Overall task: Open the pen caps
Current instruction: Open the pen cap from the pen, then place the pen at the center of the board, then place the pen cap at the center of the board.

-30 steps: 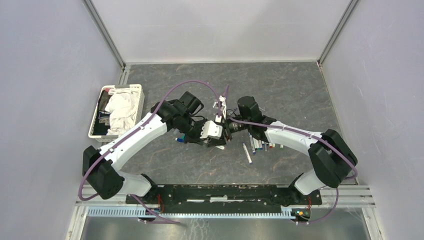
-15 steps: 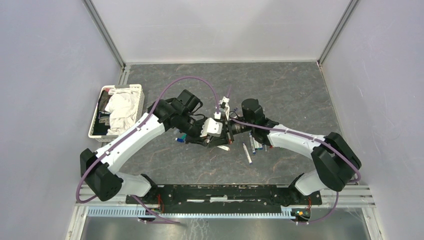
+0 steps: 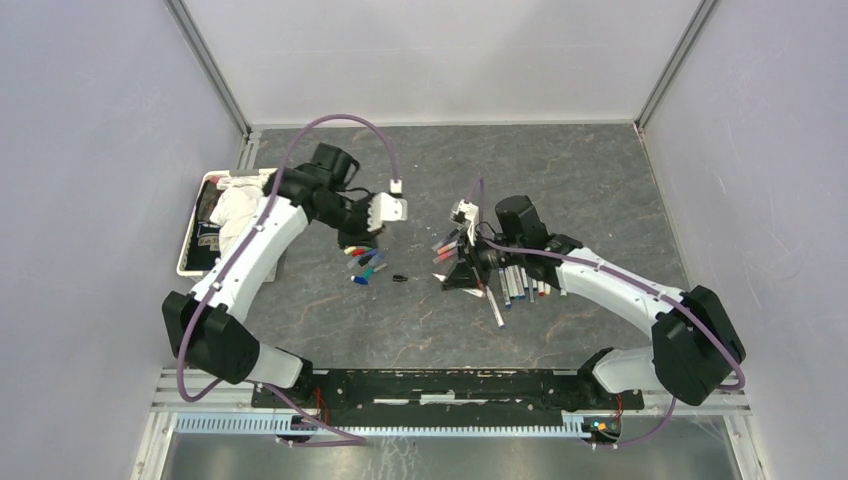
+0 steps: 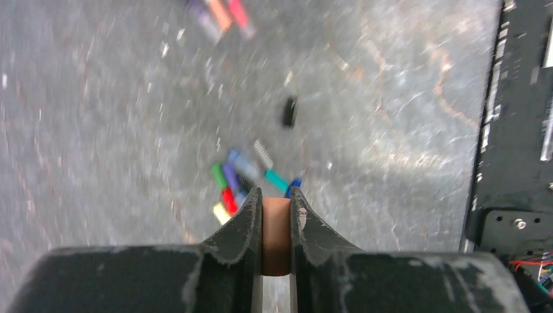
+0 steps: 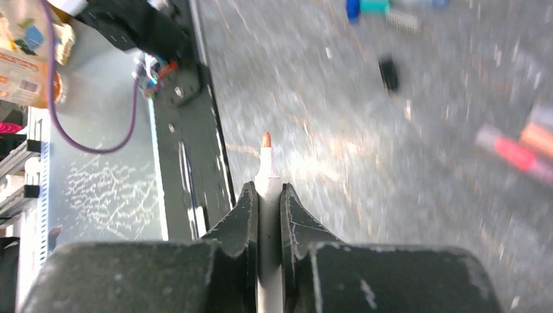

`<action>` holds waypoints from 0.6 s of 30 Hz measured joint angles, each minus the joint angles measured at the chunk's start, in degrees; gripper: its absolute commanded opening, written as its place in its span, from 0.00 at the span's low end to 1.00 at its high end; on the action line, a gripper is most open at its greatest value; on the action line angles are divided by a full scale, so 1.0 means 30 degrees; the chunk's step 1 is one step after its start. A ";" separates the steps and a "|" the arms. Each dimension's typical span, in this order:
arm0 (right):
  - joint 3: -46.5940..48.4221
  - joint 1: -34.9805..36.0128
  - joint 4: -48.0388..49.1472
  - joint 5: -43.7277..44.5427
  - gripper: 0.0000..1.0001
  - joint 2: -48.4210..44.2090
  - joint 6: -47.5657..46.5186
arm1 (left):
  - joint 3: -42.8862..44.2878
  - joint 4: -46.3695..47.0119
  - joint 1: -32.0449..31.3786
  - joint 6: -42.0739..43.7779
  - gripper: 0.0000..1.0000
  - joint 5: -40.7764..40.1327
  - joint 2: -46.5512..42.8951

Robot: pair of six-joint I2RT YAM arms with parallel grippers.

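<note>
My left gripper (image 4: 276,192) is shut on a small orange-brown pen cap (image 4: 276,235). In the top view it (image 3: 358,242) hangs above a pile of loose coloured pen caps (image 3: 365,264), also seen in the left wrist view (image 4: 240,181). A black cap (image 3: 399,277) lies alone between the arms. My right gripper (image 5: 266,188) is shut on a white pen (image 5: 268,173) whose bare orange tip (image 5: 266,139) points forward. In the top view it (image 3: 462,275) sits left of a row of pens (image 3: 520,284). A few capped pens (image 3: 445,246) lie near it.
A white basket (image 3: 270,176) holding white cloth stands at the left edge of the dark mat. The black base rail (image 3: 450,385) runs along the near edge. Grey walls close in on three sides.
The two grippers, close together before, have pulled apart. My left gripper moved up and left with the cap. My right gripper moved slightly right with the now uncapped pen.
</note>
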 measured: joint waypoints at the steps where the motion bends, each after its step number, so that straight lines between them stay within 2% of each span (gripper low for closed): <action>1: -0.0219 -0.0211 -0.0976 0.0226 0.00 -0.0058 -0.0255 | 0.0015 -0.0138 0.0831 0.0124 0.02 -0.0342 0.0000; 3: -0.0481 -0.0561 -0.2951 0.0758 0.00 -0.0058 -0.0780 | 0.0015 -0.0437 0.1953 0.0357 0.02 -0.1042 0.0000; 9: -0.0532 -0.0852 -0.5100 0.3053 0.00 -0.0699 -0.1377 | -0.1770 0.0714 0.1792 0.0175 0.02 -0.1260 -0.0124; 13: -0.1370 -0.0918 -0.4750 0.7067 0.00 -0.1902 -0.0918 | -0.4918 0.3818 0.1785 -0.1304 0.03 -0.1370 -0.0117; 18: -0.5136 -0.0984 -0.2288 1.2218 0.00 -0.4109 0.0911 | -0.8145 0.8473 0.1785 -0.3803 0.10 -0.2528 0.0794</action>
